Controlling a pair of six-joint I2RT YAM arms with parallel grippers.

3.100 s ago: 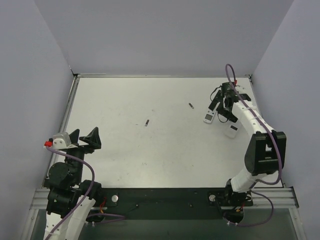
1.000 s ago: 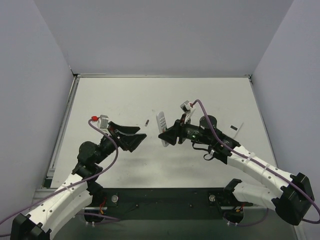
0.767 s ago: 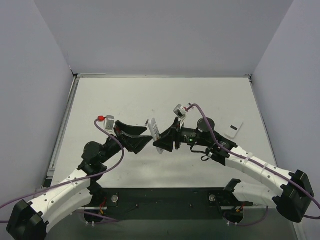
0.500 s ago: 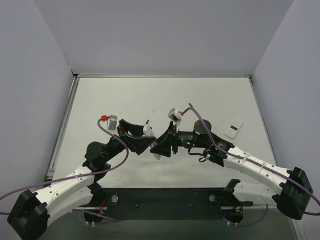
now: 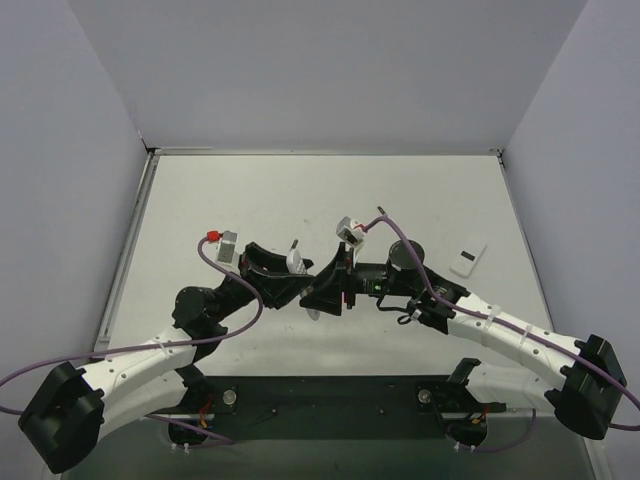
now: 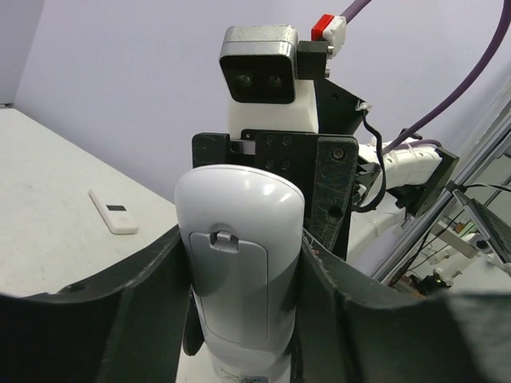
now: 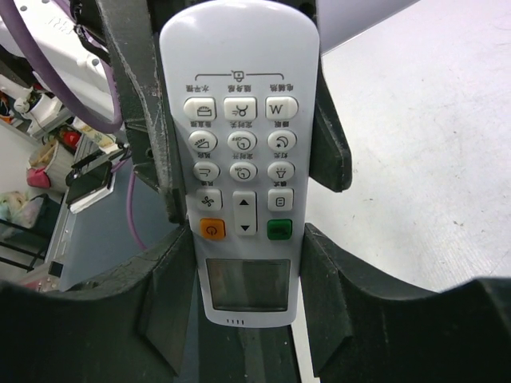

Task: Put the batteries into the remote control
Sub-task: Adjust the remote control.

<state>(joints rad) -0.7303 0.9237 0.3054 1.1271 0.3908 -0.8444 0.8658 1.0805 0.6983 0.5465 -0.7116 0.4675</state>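
Right gripper: pinched on the display end of the small slim white plastic rectangular remote control, with the button face turned to its wrist camera. The remote control is held off the pale grey table, mid-table and slightly near of centre.

Left gripper: brought in from the back side, with its black fingers set close along both long edges of the remote control. They are clamped on it. A handover or a two-arm brace is judged to be the step in hand.

In the left wrist view, the white clip-on battery cover on the back appears seated, latch at the top. The compartment is judged not yet opened.

The small dark cylindrical batteries are not reliably made out in any view. None is seen in a gripper or in the remote control. A smaller flat white piece with a dark mark lies on the table at the right, well apart.

Progress: only the lift of the remote control is done. To be done: cover off, both batteries fetched and seated, cover back on.
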